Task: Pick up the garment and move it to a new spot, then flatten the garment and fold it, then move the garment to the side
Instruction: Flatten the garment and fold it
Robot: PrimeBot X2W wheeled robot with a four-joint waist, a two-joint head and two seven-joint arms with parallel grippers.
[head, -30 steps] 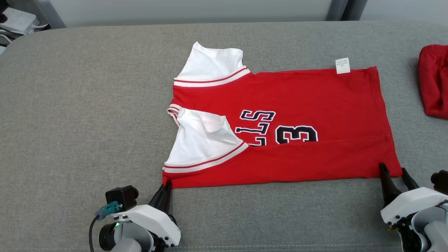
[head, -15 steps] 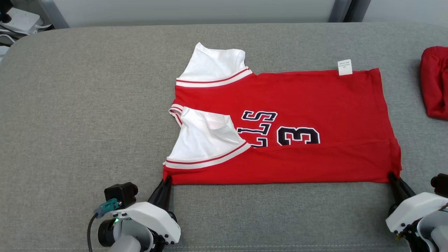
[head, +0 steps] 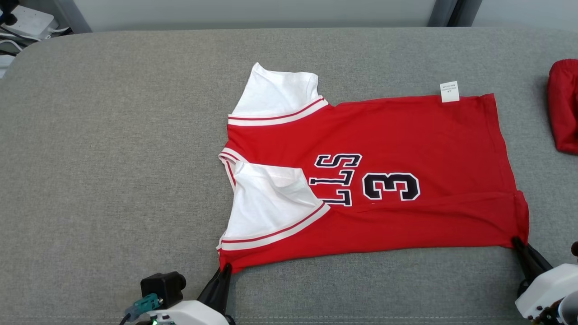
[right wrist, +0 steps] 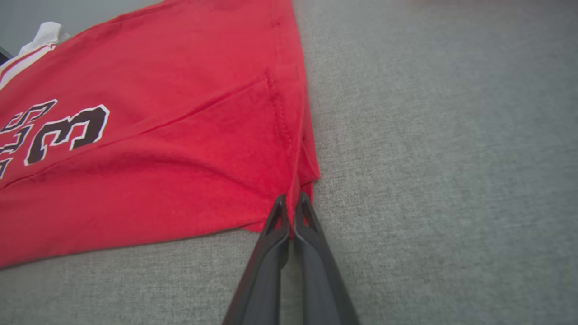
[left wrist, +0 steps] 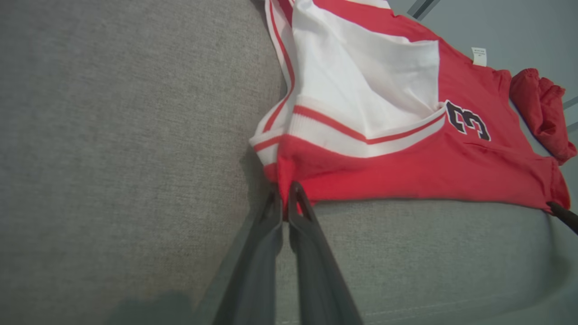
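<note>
Two grippers were each clamped on one red jersey [head: 406,131]. The left gripper [head: 224,269] was closed on the near shoulder corner, just below a white sleeve's red-striped band. The right gripper [head: 516,242] was pinched shut on the near hem corner, with cloth bunched at its tips. The jersey lay stretched between them and away from both: soft knit, two white sleeves [head: 275,90], a dark "3" and letters outlined white, near edge folded over. One white care label [head: 449,91] sat at the far hem. Surface: grey woven upholstery [head: 113,135] with rounded corners, pale wall [head: 248,11] beyond. One other red cloth item [head: 563,113] lay beyond the right gripper, apart from the jersey.
</note>
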